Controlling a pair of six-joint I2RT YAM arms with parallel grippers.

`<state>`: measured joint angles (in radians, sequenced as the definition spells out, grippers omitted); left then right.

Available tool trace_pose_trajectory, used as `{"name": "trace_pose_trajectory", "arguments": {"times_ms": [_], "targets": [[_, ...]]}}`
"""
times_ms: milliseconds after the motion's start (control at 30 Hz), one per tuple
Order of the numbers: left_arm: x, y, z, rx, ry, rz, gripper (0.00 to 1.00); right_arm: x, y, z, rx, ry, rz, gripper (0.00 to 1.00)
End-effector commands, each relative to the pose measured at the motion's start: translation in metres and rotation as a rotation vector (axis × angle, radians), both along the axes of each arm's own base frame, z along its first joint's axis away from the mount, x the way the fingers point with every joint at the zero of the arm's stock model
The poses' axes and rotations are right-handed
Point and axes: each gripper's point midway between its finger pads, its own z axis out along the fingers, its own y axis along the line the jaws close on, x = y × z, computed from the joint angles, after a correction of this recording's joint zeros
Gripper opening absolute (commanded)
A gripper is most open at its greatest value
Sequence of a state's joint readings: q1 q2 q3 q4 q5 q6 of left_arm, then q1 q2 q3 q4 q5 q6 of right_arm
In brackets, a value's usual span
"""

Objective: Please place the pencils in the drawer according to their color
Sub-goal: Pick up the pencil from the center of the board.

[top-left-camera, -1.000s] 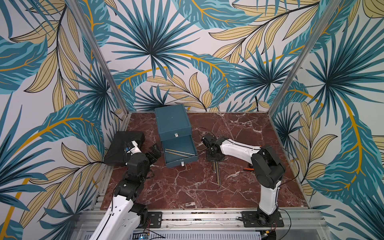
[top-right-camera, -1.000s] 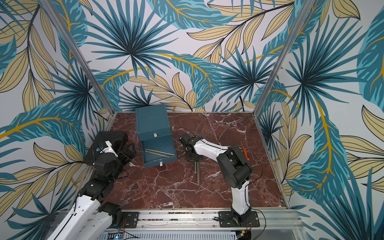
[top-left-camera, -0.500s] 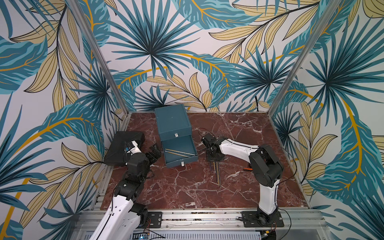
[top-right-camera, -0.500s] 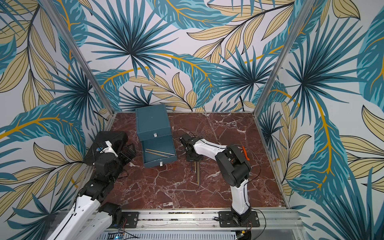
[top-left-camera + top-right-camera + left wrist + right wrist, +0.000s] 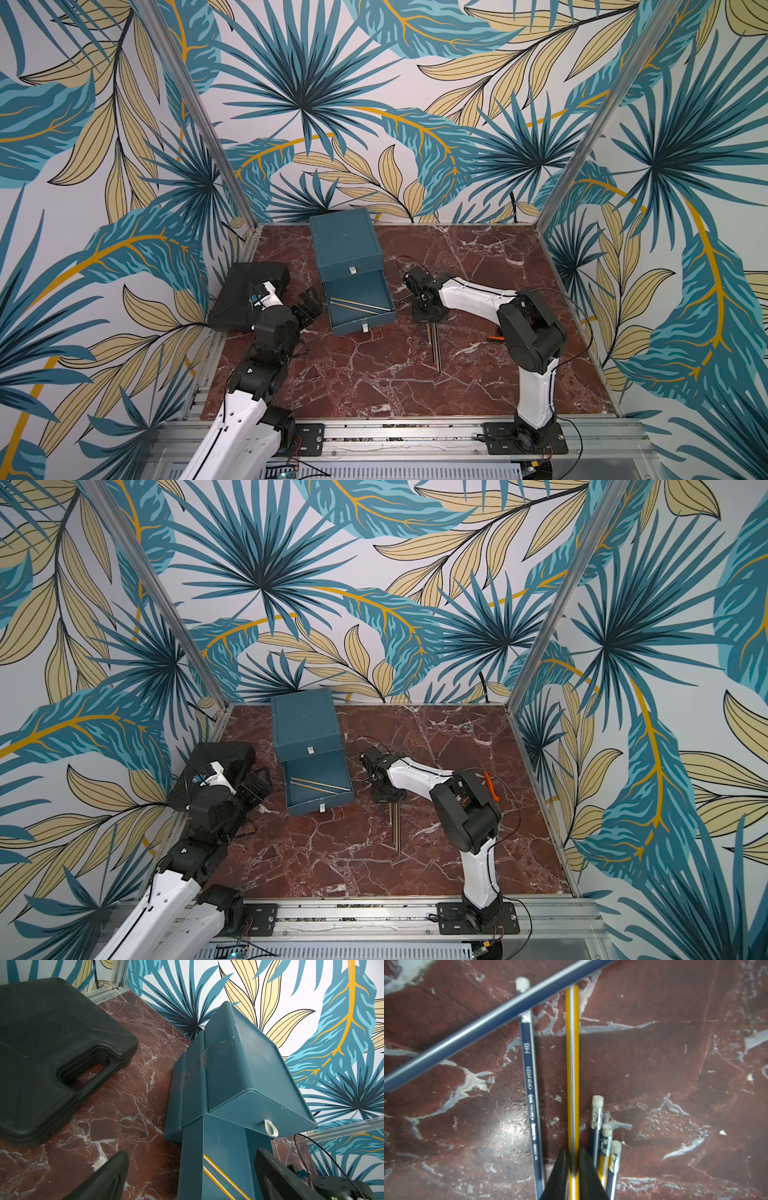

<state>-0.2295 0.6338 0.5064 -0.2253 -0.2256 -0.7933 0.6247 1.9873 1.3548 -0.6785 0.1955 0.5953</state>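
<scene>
The right end effector (image 5: 572, 1154) had its two black wedge-shaped fingers nearly closed around a slim yellow pencil (image 5: 572, 1064) with a silvery stripe. It was among navy pencils (image 5: 530, 1084) with white eraser tips on the glossy, white-veined red marble surface (image 5: 675, 1064). We saw the left end effector (image 5: 309, 306) spread wide, holding nothing, just beside the matte teal drawer (image 5: 347, 245). One pulled-out tray held two thin tan pencils (image 5: 359, 305).

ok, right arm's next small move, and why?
Probably closing the fingers: the right gripper is still part open around a yellow pencil lying on the table, a blue pencil crosses its far end, and the open drawer already holds two yellow pencils.
</scene>
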Motion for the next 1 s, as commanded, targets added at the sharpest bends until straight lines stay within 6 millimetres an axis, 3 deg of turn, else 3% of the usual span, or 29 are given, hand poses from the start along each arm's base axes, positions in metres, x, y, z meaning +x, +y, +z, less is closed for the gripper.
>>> {"name": "trace_pose_trajectory", "arguments": {"times_ms": [0,767,967], "targets": [[-0.002,0.006,-0.002,0.021,0.007,0.02,1.0,-0.019,-0.002,-0.025,0.007,0.089,-0.01,0.14],[-0.006,0.01,0.0,0.018,-0.008,0.04,1.0,-0.055,-0.009,-0.036,0.0,0.187,-0.002,0.19],[-0.006,0.01,0.001,0.014,-0.01,0.041,1.0,-0.058,-0.009,-0.041,-0.008,0.199,0.001,0.13]]}}
